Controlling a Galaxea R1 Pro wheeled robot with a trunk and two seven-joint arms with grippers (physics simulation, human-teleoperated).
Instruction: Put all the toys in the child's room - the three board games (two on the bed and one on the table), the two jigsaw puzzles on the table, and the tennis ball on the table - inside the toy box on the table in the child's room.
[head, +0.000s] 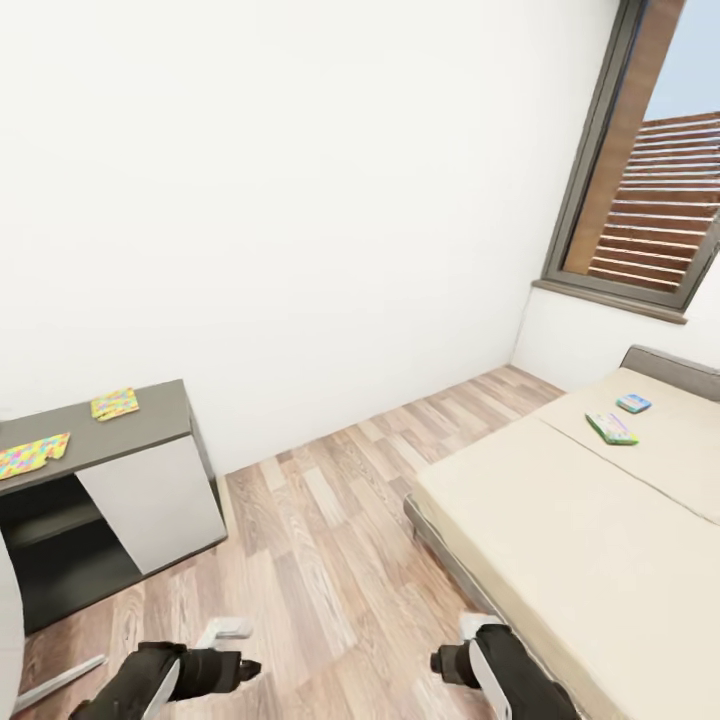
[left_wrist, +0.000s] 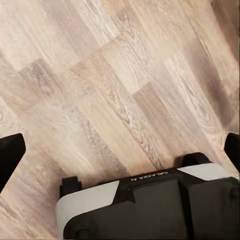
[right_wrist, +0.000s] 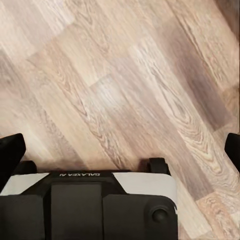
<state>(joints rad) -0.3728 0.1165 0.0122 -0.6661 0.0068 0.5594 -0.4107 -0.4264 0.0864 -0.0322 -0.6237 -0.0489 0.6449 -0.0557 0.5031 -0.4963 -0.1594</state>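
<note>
Two board games lie on the bed (head: 560, 520): a green flat box (head: 612, 428) and a smaller blue one (head: 633, 403), near the headboard, well apart from the robot. Two bright jigsaw sheets (head: 115, 403) (head: 33, 455) sit on the dark grey cabinet (head: 150, 430). Left tool (left_wrist: 120, 150) and right tool (right_wrist: 120, 150) hang over the wood-plank floor (head: 330, 540), fingers spread, empty. Likely step: approaching; next, drive to the bed and reach far over the soft beige mattress.

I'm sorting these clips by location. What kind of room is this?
Most likely a child's bedroom: a low bed with two game boxes on it, bright jigsaw puzzles on a dark grey cabinet, plank floor and a tall window.
</note>
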